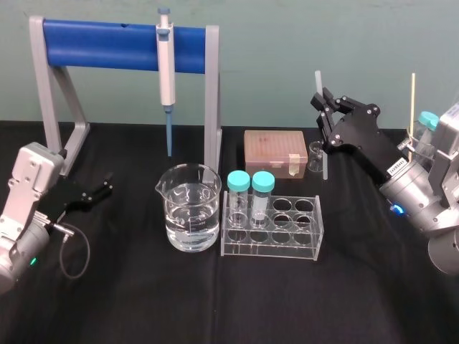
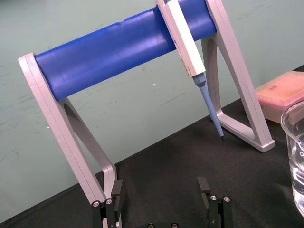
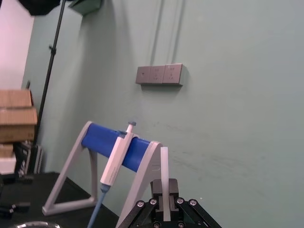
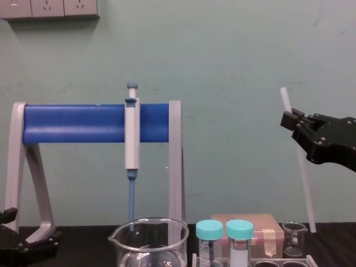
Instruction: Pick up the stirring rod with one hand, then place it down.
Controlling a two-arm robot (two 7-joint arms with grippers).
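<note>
Holds stirring rod (image 4: 303, 172) upright near its top in right gripper (image 4: 289, 119), fingers pinched narrow on it, at far right. Risks slip or swing on lowering, with long free end just beside small beaker (image 1: 315, 153), easily knocked. Parks left gripper (image 1: 104, 185) low at left, fingers wide.

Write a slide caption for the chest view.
Right end effector grips the stirring rod near its top, nearly upright beside the small beaker; left end effector rests low at left.

light: bright, even | shadows: soft on wall (image 3: 237, 118) | glare: glints on beaker (image 1: 172, 209)
</note>
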